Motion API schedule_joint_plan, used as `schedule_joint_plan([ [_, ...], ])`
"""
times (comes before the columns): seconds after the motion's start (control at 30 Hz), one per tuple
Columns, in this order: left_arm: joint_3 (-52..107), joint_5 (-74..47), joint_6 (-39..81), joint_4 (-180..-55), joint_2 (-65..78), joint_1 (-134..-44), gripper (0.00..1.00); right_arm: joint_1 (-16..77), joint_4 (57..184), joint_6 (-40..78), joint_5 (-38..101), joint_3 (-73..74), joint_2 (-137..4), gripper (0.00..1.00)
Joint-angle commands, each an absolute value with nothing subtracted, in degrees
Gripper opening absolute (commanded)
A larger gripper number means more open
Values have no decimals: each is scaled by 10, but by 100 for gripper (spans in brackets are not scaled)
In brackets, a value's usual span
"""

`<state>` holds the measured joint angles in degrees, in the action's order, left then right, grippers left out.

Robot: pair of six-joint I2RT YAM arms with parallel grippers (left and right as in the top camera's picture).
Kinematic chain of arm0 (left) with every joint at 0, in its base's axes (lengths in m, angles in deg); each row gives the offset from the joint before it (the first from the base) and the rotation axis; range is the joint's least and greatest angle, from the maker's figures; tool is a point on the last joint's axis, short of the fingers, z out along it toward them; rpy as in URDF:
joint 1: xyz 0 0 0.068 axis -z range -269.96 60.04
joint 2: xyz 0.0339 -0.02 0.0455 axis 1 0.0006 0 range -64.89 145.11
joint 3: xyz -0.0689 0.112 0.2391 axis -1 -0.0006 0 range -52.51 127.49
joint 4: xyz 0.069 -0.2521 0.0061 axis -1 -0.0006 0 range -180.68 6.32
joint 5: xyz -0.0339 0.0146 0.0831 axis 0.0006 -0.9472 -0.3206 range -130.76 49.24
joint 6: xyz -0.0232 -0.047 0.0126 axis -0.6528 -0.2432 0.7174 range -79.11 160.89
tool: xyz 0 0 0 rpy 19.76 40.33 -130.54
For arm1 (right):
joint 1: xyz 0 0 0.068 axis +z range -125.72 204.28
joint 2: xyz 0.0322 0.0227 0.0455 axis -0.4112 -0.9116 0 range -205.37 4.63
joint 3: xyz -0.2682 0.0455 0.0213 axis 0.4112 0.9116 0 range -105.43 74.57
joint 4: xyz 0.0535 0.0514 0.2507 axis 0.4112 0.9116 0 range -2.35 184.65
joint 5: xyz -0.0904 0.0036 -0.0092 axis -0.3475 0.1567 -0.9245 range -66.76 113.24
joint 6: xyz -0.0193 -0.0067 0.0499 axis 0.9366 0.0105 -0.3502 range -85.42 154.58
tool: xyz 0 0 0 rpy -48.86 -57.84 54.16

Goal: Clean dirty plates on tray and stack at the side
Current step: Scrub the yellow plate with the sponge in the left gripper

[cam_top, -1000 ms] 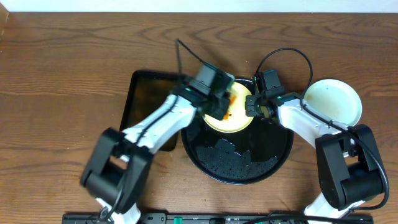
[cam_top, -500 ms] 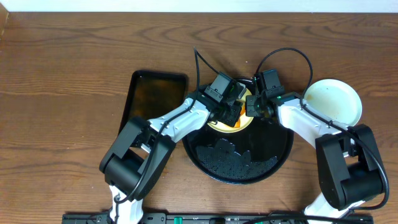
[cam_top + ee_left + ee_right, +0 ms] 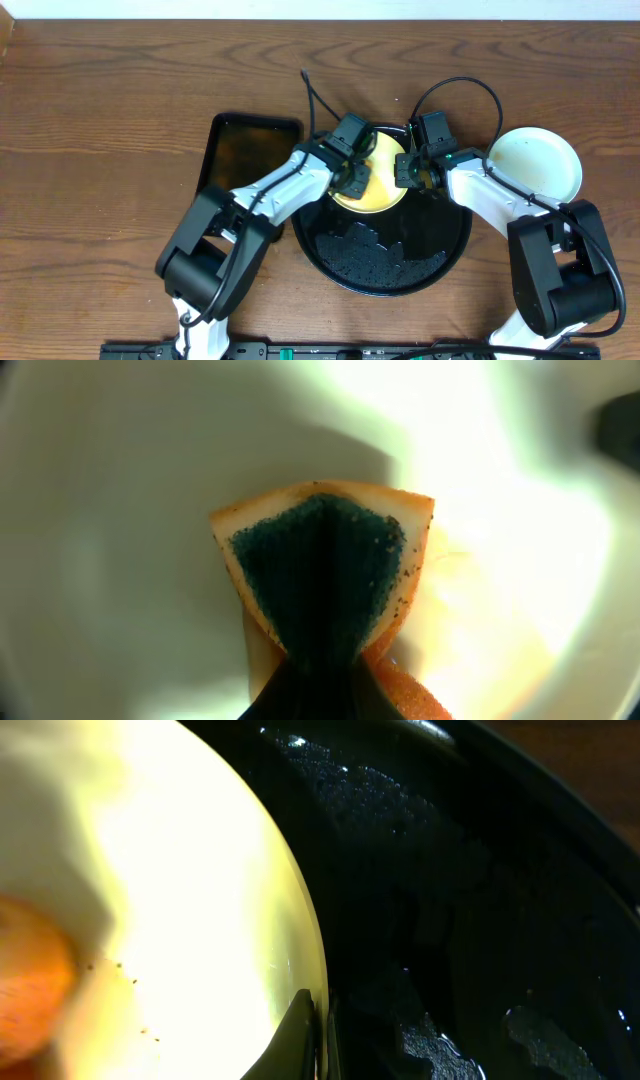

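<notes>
Desk (image 3: 100,120), black tray (image 3: 420,265) on it, yellow plate (image 3: 388,192) on the tray, mid-scrub I'd say; pale plate (image 3: 535,160) off right looks finished. Left end effector (image 3: 352,180) clamps the sponge (image 3: 320,570) against the yellow, right end effector (image 3: 405,172) pinches its rim.

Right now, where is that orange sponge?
In the left wrist view, the sponge sits pinched in the left claw, pressed on the yellow plate at the round black tray's far side.

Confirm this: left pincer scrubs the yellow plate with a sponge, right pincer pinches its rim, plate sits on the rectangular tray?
Wrong tray: the overhead view shows the yellow plate on the round black tray. The rest holds.
</notes>
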<state>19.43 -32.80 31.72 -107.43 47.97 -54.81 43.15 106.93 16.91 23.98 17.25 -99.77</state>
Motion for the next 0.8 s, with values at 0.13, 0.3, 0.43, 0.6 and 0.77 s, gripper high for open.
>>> schedule_joint_plan([
  [0.13,186,-383,322,-1113,412,-559,8,432,1097,173,235,192,-1014,1],
  [0.3,186,-385,322,-1108,341,-563,8,432,1097,173,235,192,-1014,1],
  [0.43,186,-387,322,-1120,305,-585,8,432,1097,173,235,192,-1014,1],
  [0.6,186,-387,318,-1163,294,-645,8,432,1097,173,236,192,-1014,6],
  [0.77,186,-387,315,-1200,294,-710,8,432,1087,172,250,192,-1014,13],
])
